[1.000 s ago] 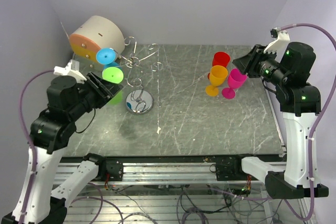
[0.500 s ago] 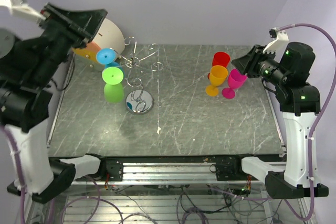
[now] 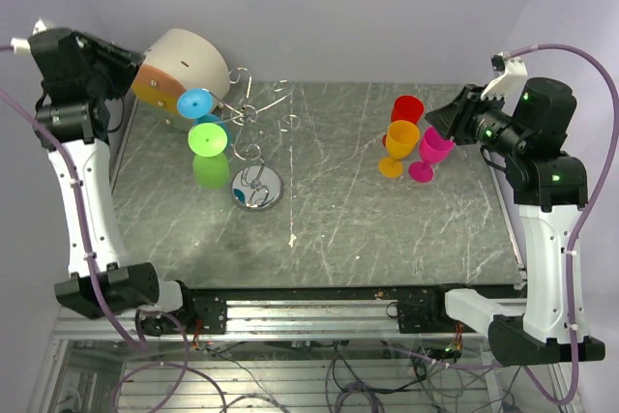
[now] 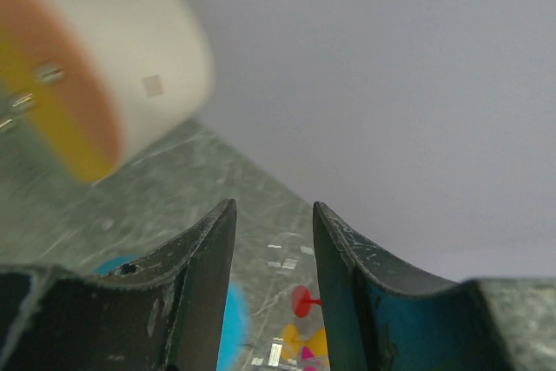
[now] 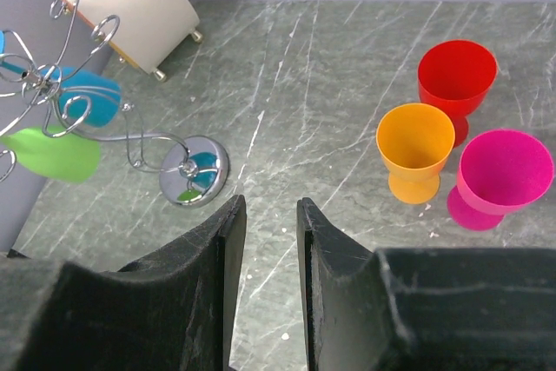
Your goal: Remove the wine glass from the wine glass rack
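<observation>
The wine glass rack (image 3: 253,132), a silver wire stand on a round shiny base, stands left of centre on the table. It also shows in the right wrist view (image 5: 194,171). A blue wine glass (image 3: 196,103) and a green wine glass (image 3: 207,138) hang upside down from its left hooks. My left gripper (image 3: 129,57) is raised at the far left by the cylinder, open and empty, well above and left of the rack. My right gripper (image 3: 441,116) hovers over the right side, jaws slightly apart and empty (image 5: 271,206).
A beige-and-orange cylinder (image 3: 179,70) lies on its side behind the rack, at the back left corner. Red (image 3: 407,109), orange (image 3: 400,140) and pink (image 3: 432,150) wine glasses stand upright together at the right. Grey walls close in at the left and back.
My left arm has swung up from beside the green glass and back to the far left near the cylinder. The right arm has barely moved. The glasses still hang on the rack.
</observation>
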You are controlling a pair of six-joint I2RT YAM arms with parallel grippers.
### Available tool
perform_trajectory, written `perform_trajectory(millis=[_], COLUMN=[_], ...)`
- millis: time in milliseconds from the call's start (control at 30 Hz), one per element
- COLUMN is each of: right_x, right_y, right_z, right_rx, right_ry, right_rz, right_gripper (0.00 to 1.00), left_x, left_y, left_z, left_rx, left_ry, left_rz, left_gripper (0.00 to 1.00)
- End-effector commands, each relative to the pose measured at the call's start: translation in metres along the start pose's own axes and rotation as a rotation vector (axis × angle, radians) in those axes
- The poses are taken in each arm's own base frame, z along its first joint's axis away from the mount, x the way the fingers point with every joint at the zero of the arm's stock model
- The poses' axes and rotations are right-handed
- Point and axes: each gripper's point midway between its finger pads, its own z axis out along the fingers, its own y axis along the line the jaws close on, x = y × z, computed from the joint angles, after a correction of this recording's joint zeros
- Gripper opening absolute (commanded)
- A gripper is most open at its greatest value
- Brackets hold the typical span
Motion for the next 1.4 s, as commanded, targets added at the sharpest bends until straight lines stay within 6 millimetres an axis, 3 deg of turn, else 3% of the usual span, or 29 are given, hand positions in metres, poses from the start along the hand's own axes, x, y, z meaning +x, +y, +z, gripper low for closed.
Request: perform_trajectory(millis=[0, 133, 200, 300, 400, 600, 933, 1133, 1367], right_x=[0.002, 0.007, 0.009, 0.012, 0.012, 0.006, 0.005, 0.008, 0.011], right_y=[0.008, 0.014, 0.017, 0.023, 0.031, 0.043, 0.038, 0.039, 0.036], right_z=[-0.007, -0.011, -0.014, -0.019, -0.023, -0.027, -0.028, -0.025, -0.021], right_rx=[-0.023, -0.048, -0.060, -0.081, -0.114, -0.163, -0.136, -0.149, -0.143], right_ry=[-0.008, -0.004, -0.008, -0.007, 0.000, 0.005, -0.008, -0.011, -0.010], right_rz=[-0.026, -0.030, -0.033, -0.036, -0.028, -0.010, -0.021, -0.015, -0.006], right_gripper=[0.30, 0.30, 0.30, 0.31, 0.35, 0.44, 0.43, 0.43, 0.42], left_x=[-0.011, 0.023, 0.051, 0.098, 0.117, 0.157, 0.165, 0.178, 0.181], left_y=[-0.032, -0.025, -0.030, -0.019, -0.012, 0.013, -0.008, 0.012, 0.029], left_z=[-0.084, -0.132, -0.146, -0.151, -0.159, -0.150, -0.170, -0.177, -0.169], left_rx=[0.162, 0.212, 0.298, 0.363, 0.369, 0.231, 0.314, 0.270, 0.212], left_ry=[-0.086, -0.077, -0.010, 0.130, 0.187, 0.426, 0.517, 0.522, 0.481], left_rz=[-0.036, -0.042, -0.071, -0.135, -0.102, -0.033, -0.074, -0.069, -0.064], left_gripper=[0.51, 0.52, 0.52, 0.51, 0.51, 0.46, 0.45, 0.49, 0.59])
